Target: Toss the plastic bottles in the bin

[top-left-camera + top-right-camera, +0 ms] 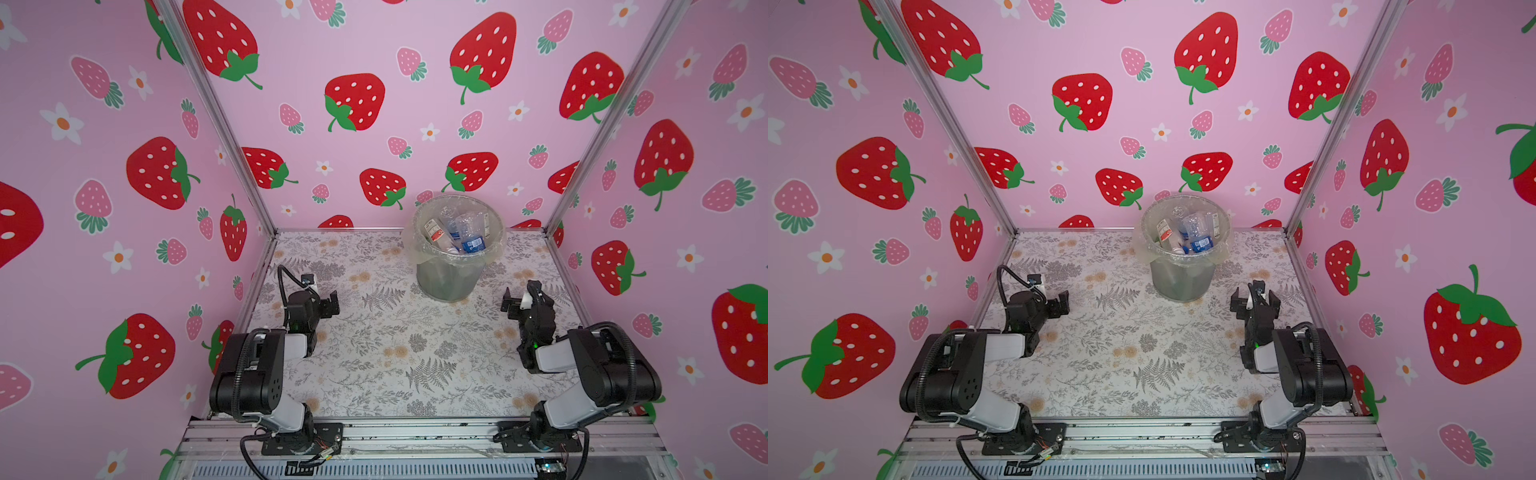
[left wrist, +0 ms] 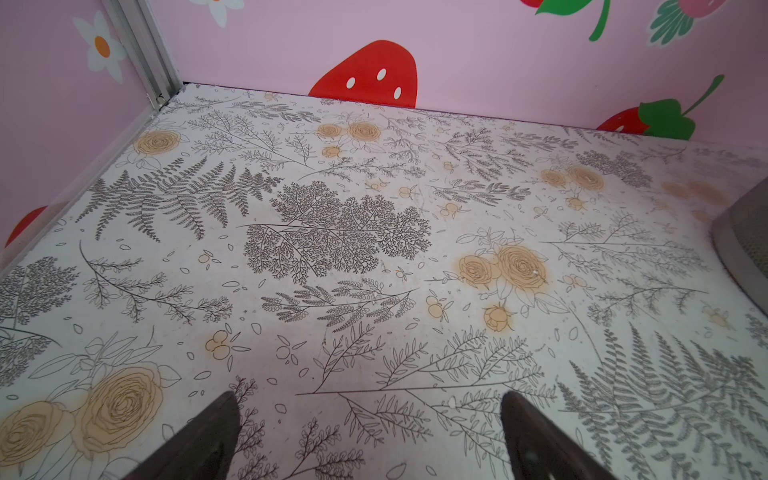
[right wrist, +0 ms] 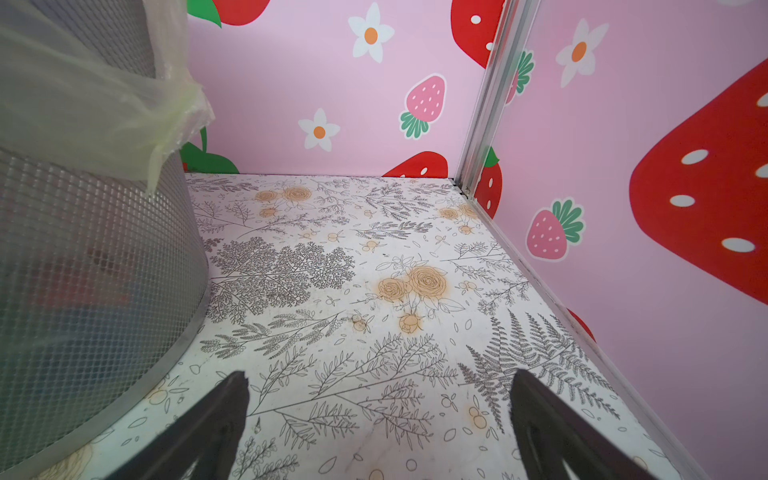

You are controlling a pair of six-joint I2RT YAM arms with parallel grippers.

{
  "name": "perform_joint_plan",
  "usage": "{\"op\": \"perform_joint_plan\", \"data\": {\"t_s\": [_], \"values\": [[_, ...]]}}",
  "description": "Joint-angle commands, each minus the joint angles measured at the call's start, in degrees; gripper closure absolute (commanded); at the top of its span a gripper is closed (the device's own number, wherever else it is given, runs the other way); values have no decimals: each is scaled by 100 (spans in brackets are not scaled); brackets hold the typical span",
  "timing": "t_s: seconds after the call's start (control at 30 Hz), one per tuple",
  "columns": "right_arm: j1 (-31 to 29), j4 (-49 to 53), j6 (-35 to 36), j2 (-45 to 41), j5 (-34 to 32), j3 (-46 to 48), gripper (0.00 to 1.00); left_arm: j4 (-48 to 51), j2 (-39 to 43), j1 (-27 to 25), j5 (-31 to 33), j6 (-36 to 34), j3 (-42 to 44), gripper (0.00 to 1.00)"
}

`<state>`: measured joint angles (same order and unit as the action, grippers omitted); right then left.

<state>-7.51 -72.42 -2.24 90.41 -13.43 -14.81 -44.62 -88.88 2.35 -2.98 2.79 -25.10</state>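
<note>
Low at the left of the tabletop [image 1: 386, 345] in both top views, the left arm [image 1: 266, 365] sits folded, and the left jaws stand wide apart, holding nothing. The left wrist view shows their two dark tips over bare flowered print, with only a sliver of the bin [image 2: 744, 237] at its edge.

Toward the back, right of centre, the bin [image 1: 449, 278] stands upright. It is a grey mesh basket tapering downward, with a clear bag [image 1: 411, 249] folded over the rim. Only the top views look inside, where the plastic bottles [image 1: 457, 232] lie piled, mostly clear, with blue, white and red labels. The right wrist view shows the mesh wall [image 3: 91, 249] close up, with blurred red and blue shapes behind it.

At the right, the right arm [image 1: 602, 365] is folded too. The right jaws are spread wide and empty, near the bin's base but not touching it.
</note>
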Motion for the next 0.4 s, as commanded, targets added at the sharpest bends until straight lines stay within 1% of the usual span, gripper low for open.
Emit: {"op": "perform_joint_plan", "data": {"t_s": [0.0,0.37], "values": [[-22,-49,101,-25,-18,-5,1,70,5,-19,79,-68,-83,1],[-23,-35,110,-31,0,-17,1,68,11,-22,87,-64,-91,1]]}}
